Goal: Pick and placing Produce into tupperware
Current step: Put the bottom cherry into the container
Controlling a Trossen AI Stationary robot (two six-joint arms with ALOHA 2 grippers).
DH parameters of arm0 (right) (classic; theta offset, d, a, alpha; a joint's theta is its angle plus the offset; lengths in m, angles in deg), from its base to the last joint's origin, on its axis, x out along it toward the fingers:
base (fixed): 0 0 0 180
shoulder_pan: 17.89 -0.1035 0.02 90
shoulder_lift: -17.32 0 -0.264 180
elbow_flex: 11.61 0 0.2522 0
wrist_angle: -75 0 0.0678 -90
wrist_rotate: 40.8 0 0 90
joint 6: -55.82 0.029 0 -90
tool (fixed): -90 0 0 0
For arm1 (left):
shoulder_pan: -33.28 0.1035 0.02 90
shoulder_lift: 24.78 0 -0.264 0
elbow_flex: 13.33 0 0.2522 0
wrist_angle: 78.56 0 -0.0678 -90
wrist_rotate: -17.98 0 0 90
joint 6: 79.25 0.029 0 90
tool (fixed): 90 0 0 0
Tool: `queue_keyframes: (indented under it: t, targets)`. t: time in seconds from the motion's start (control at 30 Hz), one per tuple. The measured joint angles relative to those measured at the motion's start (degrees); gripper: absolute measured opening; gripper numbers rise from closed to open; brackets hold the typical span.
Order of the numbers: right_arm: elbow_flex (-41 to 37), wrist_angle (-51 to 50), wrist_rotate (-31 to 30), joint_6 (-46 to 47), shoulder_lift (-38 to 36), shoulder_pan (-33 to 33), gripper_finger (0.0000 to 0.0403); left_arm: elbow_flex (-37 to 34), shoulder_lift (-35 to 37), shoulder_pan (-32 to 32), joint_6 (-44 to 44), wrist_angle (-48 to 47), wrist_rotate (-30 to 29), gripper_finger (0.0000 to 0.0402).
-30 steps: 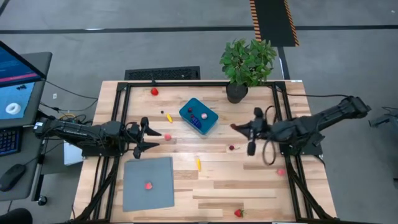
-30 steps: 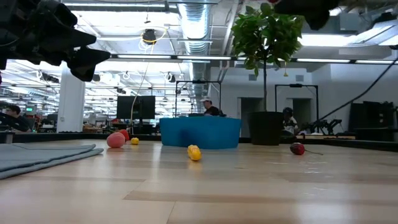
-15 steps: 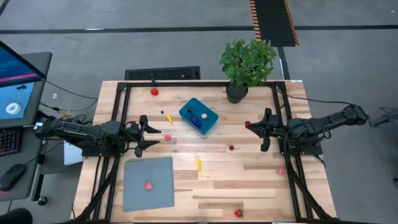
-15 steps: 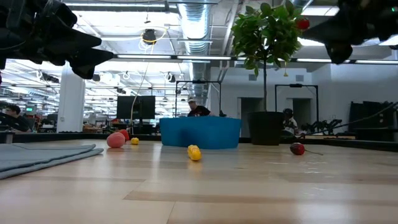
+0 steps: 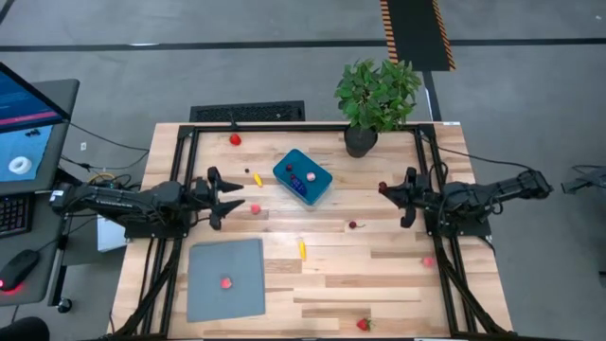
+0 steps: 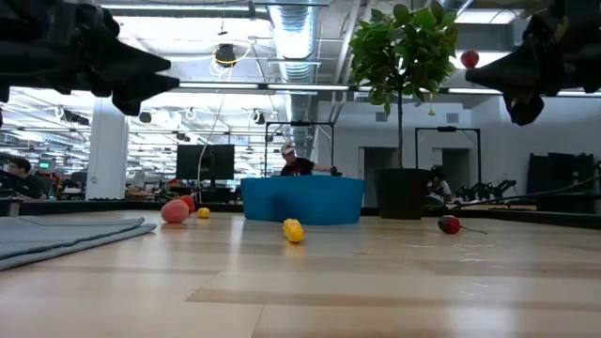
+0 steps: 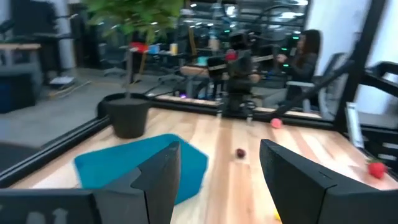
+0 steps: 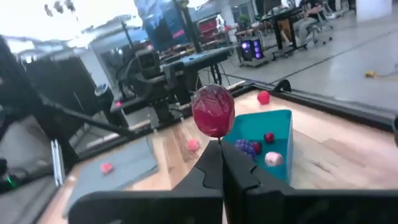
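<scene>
A leafy green potted plant [image 5: 377,99] in a dark pot stands at the far edge of the light wooden table [image 5: 379,275], toward its right side. A flat grey square sheet [image 5: 225,279] lies on the near left part of the table. A black frame of metal bars [image 5: 303,127] runs around the tabletop. Left of the table stands a lit monitor [image 5: 24,128], with a black mouse [image 5: 17,269] nearer the front. In the room beyond, a person [image 6: 297,164] sits at a desk.
</scene>
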Motion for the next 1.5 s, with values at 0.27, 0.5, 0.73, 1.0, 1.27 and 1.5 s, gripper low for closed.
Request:
queue_keyframes:
  t: [0.27, 0.5, 0.73, 1.0, 1.27, 1.5]
  targets:
    - [-0.61, -0.26, -0.16, 17.71, -1.29, 0.81, 0.0025, 0.0, 0.0, 0.66, -7.27, -3.29, -1.15, 0.0208]
    - [-0.61, -1.77, 1.71, 31.65, -1.2, 0.67, 0.001, 0.0, -0.02, 0.66, -11.94, -5.06, -1.13, 0.0208]
    - [-0.61, -2.17, 3.11, 46.16, -1.2, 0.67, 0.0022, 0.0, -0.02, 0.66, -13.86, -5.01, -1.13, 0.0208]
    - [-0.61, -2.93, 3.89, 31.83, -1.2, 0.67, 0.0021, 0.0, -0.02, 0.66, -11.75, -4.97, -1.56, 0.0208]
    - [-0.61, -1.85, 5.85, 3.67, -1.09, 0.67, 0.0011, 0.0, -0.02, 0.66, -8.84, -4.92, -4.89, 0.0208]
    - [-0.59, 2.78, 5.48, -25.93, -1.09, 0.67, 0.0035, 0.0, -0.02, 0.66, -8.6, -4.99, -7.11, 0.0208]
